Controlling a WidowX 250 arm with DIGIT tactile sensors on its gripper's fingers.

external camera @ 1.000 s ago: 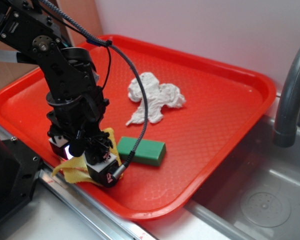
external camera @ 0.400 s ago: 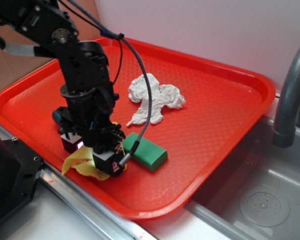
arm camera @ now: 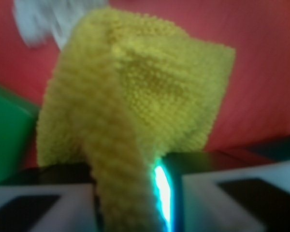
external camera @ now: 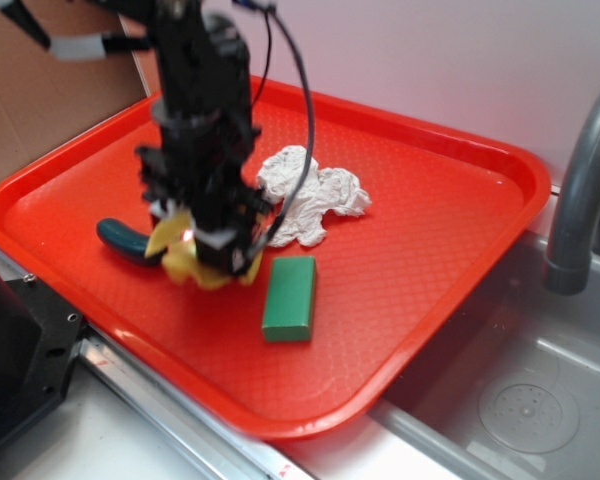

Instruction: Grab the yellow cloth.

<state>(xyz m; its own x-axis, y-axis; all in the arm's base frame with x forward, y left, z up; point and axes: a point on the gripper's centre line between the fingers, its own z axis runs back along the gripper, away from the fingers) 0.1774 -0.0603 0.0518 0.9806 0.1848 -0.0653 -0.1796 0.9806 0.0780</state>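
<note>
One second on, the gripper point(external camera: 223, 243) has carried the cloth point(external camera: 185, 262) from the tray point(external camera: 450, 250) edge toward the tissue point(external camera: 315, 195), fingers pinching it: grabbed.

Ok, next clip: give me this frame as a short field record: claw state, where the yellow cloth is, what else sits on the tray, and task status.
claw: the claw is shut on the yellow cloth
yellow cloth: bunched and hanging from the claw over the red tray; the wrist view shows it pinched between the fingers
green block: the green block lies flat on the tray, just right of the cloth in the exterior view
white tissue: the white tissue is crumpled behind the claw
other: dark teal object, partly hidden, left of the cloth
task status: cloth grasped
</note>
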